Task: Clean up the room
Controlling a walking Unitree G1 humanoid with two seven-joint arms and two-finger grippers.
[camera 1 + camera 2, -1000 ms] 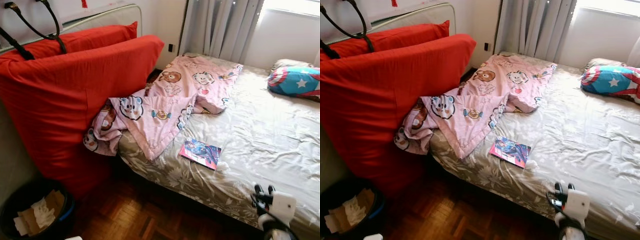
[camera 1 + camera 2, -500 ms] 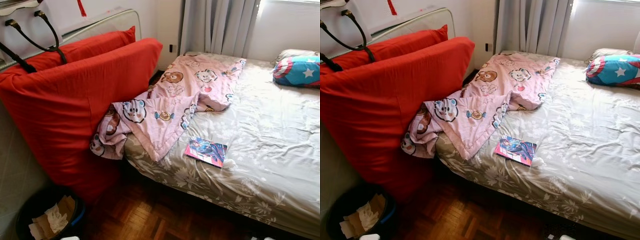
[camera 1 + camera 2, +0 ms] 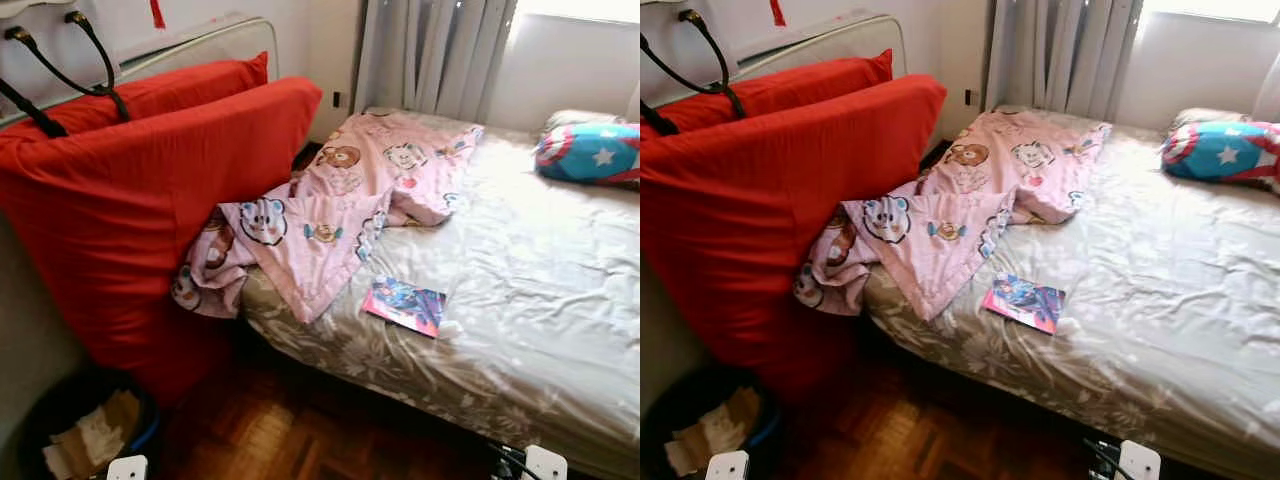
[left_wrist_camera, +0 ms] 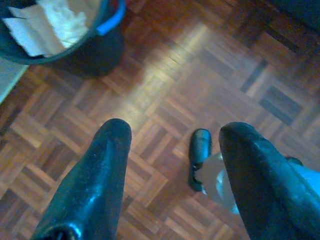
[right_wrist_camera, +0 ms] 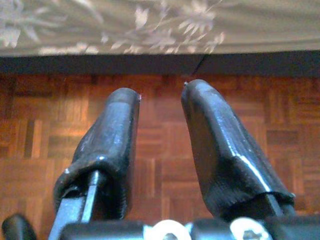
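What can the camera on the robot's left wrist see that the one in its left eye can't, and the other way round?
The left wrist view alone gives the left gripper, open above the parquet floor, with a dark foot-like shape below. The left eye view alone gives the bed, the pink blanket, a comic book, the red cushions and the star pillow. Both show the bin of paper scraps.

No legible text, labels, brands or numbers on anything
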